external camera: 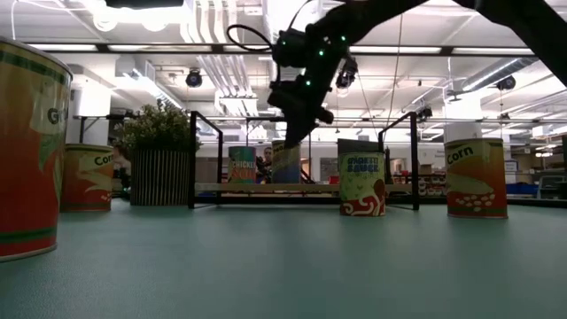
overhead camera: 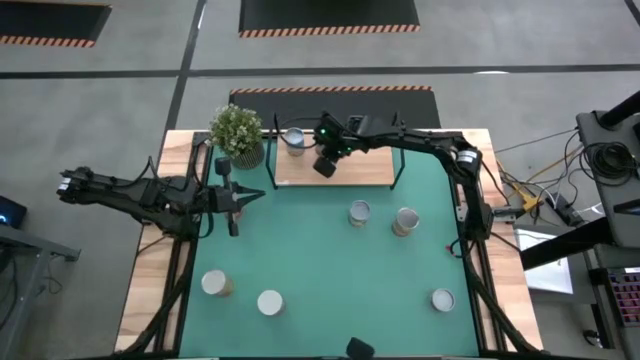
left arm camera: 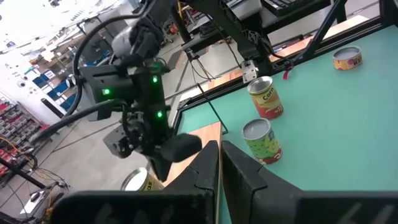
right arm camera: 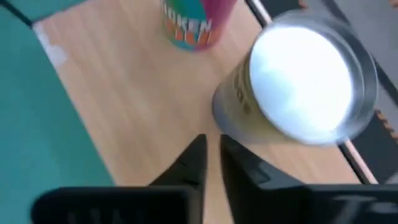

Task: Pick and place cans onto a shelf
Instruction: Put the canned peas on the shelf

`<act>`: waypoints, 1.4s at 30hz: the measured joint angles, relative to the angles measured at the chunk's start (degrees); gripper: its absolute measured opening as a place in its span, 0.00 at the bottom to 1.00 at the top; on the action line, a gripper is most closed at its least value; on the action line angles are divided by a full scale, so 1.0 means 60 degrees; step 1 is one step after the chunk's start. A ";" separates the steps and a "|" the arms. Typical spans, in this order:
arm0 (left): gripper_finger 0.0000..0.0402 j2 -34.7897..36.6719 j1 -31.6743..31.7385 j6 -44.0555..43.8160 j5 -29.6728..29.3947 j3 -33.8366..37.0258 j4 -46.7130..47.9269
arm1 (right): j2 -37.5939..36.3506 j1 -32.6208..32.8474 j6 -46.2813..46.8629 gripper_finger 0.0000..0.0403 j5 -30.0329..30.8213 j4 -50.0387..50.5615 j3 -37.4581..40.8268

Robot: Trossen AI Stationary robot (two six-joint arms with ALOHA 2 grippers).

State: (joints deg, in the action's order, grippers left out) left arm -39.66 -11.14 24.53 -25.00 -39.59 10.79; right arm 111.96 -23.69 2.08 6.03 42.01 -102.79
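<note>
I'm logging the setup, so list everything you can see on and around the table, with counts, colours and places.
Cans on shelf: two seen in the right wrist view, one silver-topped, one with a teal and pink label; only the first shows clearly from above.
Cans on mat: six, silver tops; two mid-right, two near-left, one near-right, one partly hidden under the left gripper.
Shelf: one, light wood, black posts, far edge.
Mat: one, green, covering the table.
Potted plant: one, green, left of shelf.
Left gripper: shut, over the mat's left side.
Right gripper: shut, empty, above the shelf.
</note>
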 joint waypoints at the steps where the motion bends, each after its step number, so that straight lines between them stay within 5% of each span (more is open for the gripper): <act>1: 0.00 0.0000 0.0000 0.0000 0.0001 0.0000 0.0000 | 0.0000 -0.0020 -0.0027 0.04 0.0034 -0.0284 0.0134; 42: 0.00 0.0000 0.0000 0.0004 -0.0002 0.0000 0.0000 | 0.0040 -0.0352 -0.1077 0.03 0.0778 -0.1631 0.0490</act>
State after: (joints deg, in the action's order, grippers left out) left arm -39.66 -11.14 24.56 -25.02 -39.59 10.79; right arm 112.20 -25.80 -4.38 10.70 32.23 -99.85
